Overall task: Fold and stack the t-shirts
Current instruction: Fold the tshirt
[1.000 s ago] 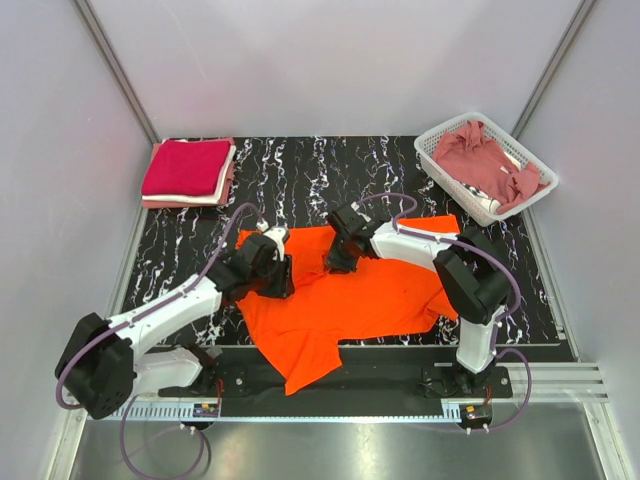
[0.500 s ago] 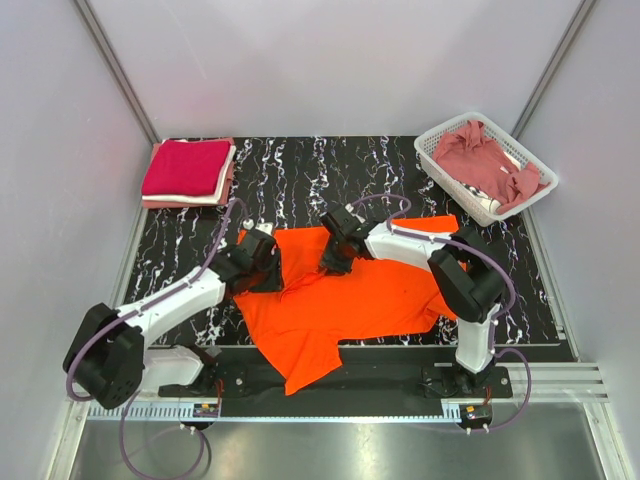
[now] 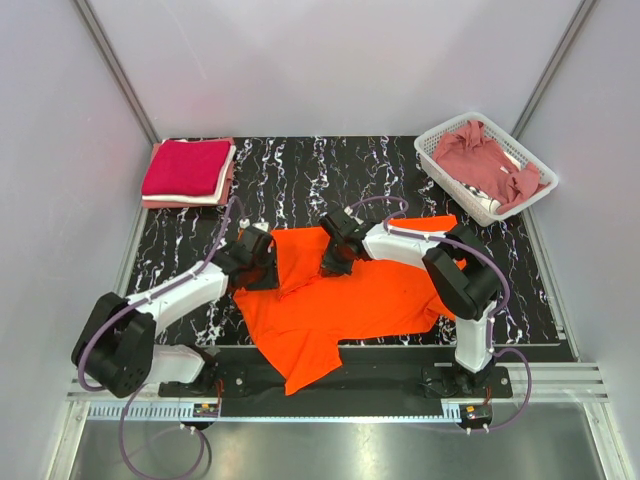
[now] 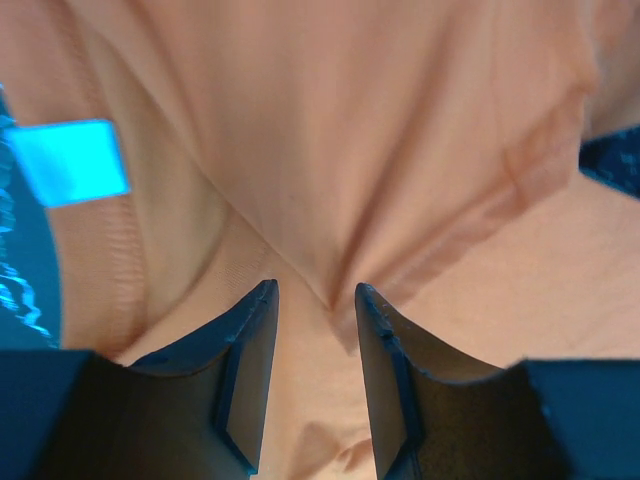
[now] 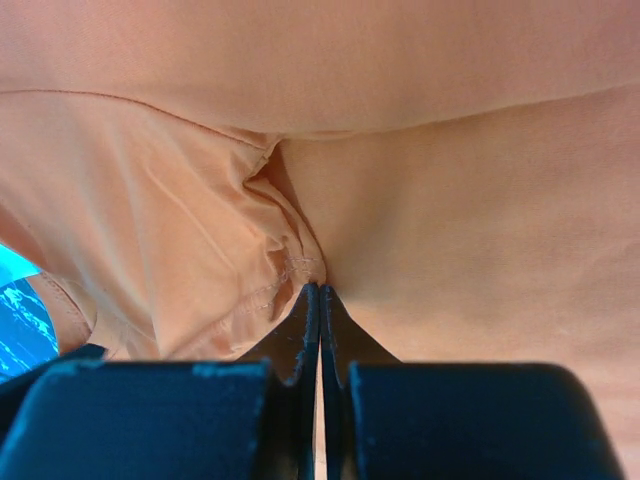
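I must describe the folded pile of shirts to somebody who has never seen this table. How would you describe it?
On the black marbled table, look at the far left corner: a neat folded pile lies there, crimson on top with paler layers beneath. It alone is folded; the orange shirt lies spread in the middle, and the rose shirt is crumpled in the white basket.

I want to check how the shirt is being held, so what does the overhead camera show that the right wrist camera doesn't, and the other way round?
Only the overhead view shows the folded stack, the basket with a crumpled shirt in it, the left gripper, and the whole outline of the orange shirt. Only the right wrist view shows up close that the right gripper is shut on a bunched, stitched fold. Both views show the orange shirt.
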Tool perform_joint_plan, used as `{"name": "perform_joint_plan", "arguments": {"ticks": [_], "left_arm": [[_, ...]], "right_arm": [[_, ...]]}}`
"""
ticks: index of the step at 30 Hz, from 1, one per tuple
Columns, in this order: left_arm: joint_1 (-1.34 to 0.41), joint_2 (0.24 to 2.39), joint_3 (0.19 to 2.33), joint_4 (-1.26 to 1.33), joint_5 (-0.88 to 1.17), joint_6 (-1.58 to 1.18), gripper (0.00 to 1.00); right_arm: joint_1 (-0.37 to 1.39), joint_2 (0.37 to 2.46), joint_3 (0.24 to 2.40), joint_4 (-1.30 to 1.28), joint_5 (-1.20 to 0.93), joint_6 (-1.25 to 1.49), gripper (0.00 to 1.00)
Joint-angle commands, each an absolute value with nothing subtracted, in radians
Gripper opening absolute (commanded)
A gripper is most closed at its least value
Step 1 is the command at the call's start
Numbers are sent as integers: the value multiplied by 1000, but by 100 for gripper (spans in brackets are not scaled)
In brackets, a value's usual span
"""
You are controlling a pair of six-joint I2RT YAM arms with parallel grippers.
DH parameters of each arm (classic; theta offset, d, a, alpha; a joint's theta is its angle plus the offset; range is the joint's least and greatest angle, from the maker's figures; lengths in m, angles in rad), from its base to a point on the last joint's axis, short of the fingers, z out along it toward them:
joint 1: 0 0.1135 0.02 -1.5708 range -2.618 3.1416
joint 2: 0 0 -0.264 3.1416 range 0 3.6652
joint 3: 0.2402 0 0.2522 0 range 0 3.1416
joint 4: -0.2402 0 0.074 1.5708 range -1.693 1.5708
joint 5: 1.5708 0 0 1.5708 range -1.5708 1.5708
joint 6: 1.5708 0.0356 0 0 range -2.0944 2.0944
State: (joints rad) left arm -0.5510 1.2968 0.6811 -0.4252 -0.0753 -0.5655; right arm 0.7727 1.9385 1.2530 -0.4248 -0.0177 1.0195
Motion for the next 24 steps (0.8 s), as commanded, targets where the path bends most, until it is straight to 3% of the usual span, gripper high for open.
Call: {"name": "perform_joint_plan", "arguments": {"ticks": [1,7,11,14,17,22,24], "left_arm": [[-520,1264,729,-414,-42,-520,42],[-474,1238,703,-422,-81,-486,43],[-300,1232,739,-396,80,-497,43],[-238,1273,827,-437,63,-454,42],[-198,1321,923,-492,16,-411,35],[-107,1403,953,-482,130,-419,3],[-91,1425,959,-479,132,-413,0]], "right_arm": [[784,1884,1273,-422,26,999,0],[784,1833,1247,-423,29,983,0],[784,1812,1224,-422,54,973,0],[784,1816,1223,-422,54,966,0],[784,1821,1216,-423,58,963,0],[784,1813,1210,-426,64,960,0],[784,1806,1212,-430,69,960,0]]}}
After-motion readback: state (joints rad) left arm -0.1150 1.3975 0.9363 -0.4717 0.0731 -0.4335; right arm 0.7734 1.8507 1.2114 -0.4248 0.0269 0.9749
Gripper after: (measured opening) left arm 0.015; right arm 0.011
